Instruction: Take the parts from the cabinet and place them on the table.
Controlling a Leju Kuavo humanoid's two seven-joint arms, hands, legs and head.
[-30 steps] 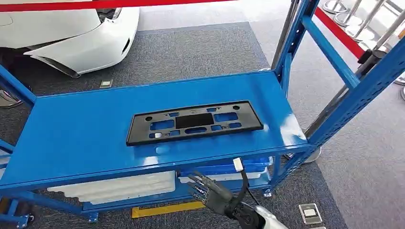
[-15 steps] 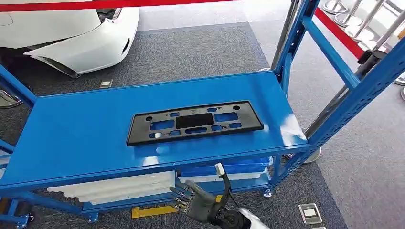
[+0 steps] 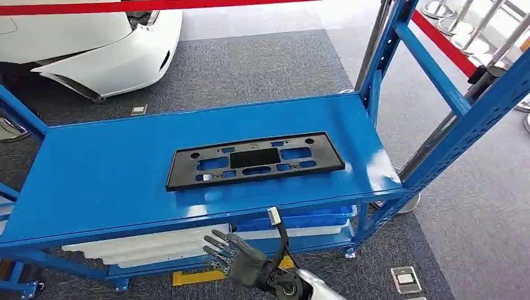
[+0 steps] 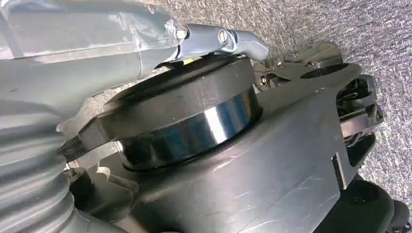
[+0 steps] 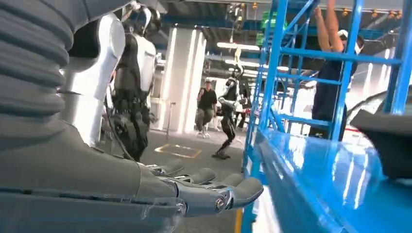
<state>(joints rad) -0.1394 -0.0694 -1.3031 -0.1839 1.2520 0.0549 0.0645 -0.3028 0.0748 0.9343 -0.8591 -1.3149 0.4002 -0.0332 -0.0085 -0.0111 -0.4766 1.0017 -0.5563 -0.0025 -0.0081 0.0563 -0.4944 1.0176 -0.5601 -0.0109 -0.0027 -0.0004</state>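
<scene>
One black part (image 3: 254, 160), flat and long w/ cut-out holes, lay flat on the top shelf of the blue cabinet (image 3: 94, 181), about in the middle, a bit toward the right end. The part's dark end (image 5: 388, 141) also showed up close in the right wrist view, resting on the shiny blue shelf. The right hand (image 3: 234, 256) was low, in front of the shelf's front edge and below it, apart from the part. It held nothing and its fingers (image 5: 233, 190) were stretched out and spread, so it was let go, not grabbing. The left hand (image 4: 145, 43) was seen from the left wrist view, hanging near grey carpet; only its thumb showed, but it was open, not clenched. On the lower shelf were two kinds of stuff: white trays (image 3: 150, 245) on the left and blue trays (image 3: 300, 220) on the right. One white car (image 3: 87, 44) stood past the cabinet, under one red tape line (image 3: 94, 6). Two people (image 5: 335, 73) stood far off, plus other robots (image 5: 131, 73).
</scene>
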